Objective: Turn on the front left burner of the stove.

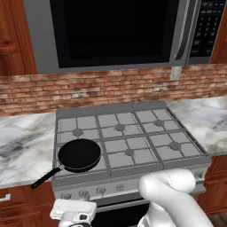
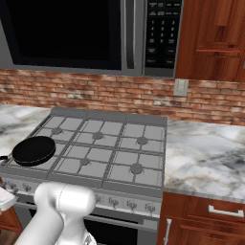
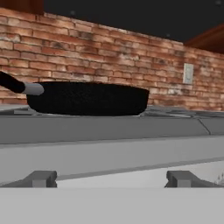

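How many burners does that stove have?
6, in two rows of three on the stove: five caps show through the grates, and the front left burner sits hidden under the black frying pan.

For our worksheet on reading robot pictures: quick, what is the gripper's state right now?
Gripper: open, holding nothing; the two fingertips stand wide apart, facing the stove front, below the frying pan.

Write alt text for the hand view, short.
Seen low and level with the stove's front edge, a black frying pan sits on the grates, its handle reaching left. The two dark fingers stand well apart at the bottom with nothing between them. Behind runs a red brick wall with a pale outlet.
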Tool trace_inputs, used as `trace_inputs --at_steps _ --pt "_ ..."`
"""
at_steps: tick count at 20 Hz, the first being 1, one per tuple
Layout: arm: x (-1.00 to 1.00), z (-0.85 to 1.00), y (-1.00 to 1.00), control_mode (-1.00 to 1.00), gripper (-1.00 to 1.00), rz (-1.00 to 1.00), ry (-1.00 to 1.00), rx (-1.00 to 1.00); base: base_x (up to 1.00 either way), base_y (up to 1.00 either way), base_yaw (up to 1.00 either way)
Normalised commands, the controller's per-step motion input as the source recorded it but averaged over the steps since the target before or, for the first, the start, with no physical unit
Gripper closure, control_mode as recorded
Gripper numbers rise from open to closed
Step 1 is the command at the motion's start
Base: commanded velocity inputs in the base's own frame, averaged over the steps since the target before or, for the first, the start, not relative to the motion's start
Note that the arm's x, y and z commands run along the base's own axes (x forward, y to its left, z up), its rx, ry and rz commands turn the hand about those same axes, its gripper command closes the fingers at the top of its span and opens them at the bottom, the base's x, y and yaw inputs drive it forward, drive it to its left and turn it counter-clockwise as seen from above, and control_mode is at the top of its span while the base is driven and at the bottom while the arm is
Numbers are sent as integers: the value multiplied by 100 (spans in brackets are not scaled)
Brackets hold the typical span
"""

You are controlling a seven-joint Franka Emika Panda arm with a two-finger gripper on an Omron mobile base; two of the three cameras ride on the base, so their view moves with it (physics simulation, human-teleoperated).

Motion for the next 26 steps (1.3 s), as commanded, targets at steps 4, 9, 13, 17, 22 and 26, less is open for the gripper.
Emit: trace_inputs --at_steps 4,9,13,17,22,26 --pt "0 -5 7 -100 -100 -1 0 -3 0 0 0" --pt "0 -11 22 -100 -100 0 2 -8 0 0 0" --pt "0 -19 21 -100 -100 0 0 -3 0 0 0" --pt "1 -33 7 -100 -100 0 0 -2 0 0 0" --pt "14 -22 1 -100 -100 0 5 0 0 0 0" --pt "13 -7 3 -100 -100 3 7 0 0 0 0"
